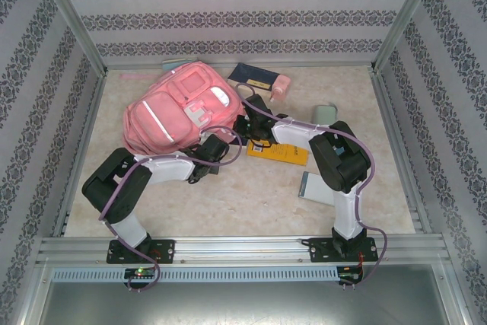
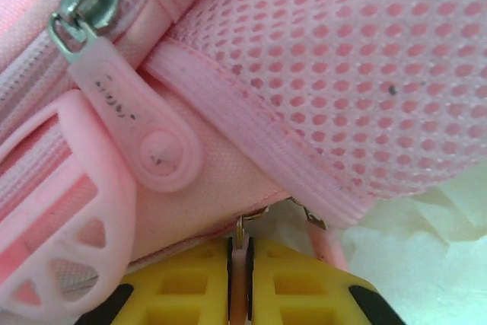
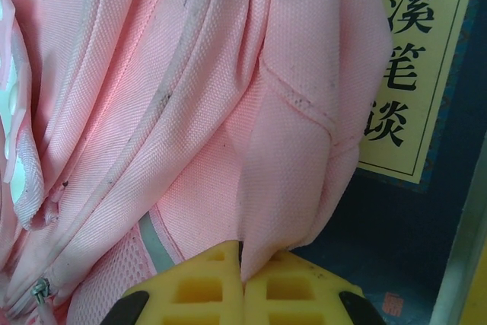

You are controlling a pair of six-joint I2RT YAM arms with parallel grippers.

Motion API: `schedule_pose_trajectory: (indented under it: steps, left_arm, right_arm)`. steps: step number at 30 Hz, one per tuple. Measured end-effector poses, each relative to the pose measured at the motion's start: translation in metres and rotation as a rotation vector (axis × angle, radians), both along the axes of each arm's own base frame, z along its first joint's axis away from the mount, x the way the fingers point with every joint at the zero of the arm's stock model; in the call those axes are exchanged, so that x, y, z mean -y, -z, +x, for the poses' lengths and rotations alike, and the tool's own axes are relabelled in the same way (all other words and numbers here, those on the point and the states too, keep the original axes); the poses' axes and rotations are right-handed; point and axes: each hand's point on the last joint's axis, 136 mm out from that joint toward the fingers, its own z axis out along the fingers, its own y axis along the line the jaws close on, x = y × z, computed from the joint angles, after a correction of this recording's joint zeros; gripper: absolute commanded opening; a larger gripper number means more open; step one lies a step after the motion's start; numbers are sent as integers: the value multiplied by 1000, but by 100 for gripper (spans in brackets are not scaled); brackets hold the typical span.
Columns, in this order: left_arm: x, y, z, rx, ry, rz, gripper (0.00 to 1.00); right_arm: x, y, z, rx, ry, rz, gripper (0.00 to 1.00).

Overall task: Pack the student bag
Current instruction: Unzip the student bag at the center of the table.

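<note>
The left gripper [image 2: 240, 255] has its yellow jaws all but together, pinching a thin pink zip pull [image 2: 239, 275]. The pull's metal ring sits just above the tips. The right gripper [image 3: 242, 260] is clamped tight as well, with a fold of the bag [image 3: 190, 112] caught between its yellow jaws.

Around the left jaws, the left wrist view gives the close detail of the bag. A mesh pocket [image 2: 342, 74] is at upper right, and a bigger rubbery tab [image 2: 133, 127] hangs from a metal slider [image 2: 84, 5] at upper left. A second thin pull lies just right of the held one.

The right wrist view shows woven pink folds. Right of the held fold is a dark blue cover with a yellow label [image 3: 415, 58] printed in black characters.

The top view alone gives the layout. The bag lies front up on the far left part of the table [image 1: 228, 203], and both grippers meet its near right edge. A yellow book [image 1: 278, 152] lies just beside that edge, under the right arm. A blue book [image 1: 253, 75] sits beyond the bag, near the far wall.
</note>
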Motion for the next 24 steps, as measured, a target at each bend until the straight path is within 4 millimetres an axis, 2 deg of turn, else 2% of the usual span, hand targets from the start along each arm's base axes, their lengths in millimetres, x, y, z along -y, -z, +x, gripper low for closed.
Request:
schedule_pose_trajectory:
  steps: [5,7,9,11,19,24]
  left_arm:
    - [1,0,1,-10,18,15,25]
    - [2,1,2,-13,21,20,21]
    - [4,1,3,-19,30,23,15]
    - [5,1,3,-22,36,23,0]
    - [5,-2,0,-22,38,22,0]
    - [-3,-22,-8,-6,-11,-8,0]
  right_arm:
    - [-1,0,0,-1,-3,4,0]
    - [-1,0,0,-1,-4,4,0]
    - [-1,0,-1,-1,-4,5,0]
    - [-1,0,0,-1,-4,5,0]
    - [-1,-1,-1,-1,-4,6,0]
    - [-1,-11,-4,7,-10,18,0]
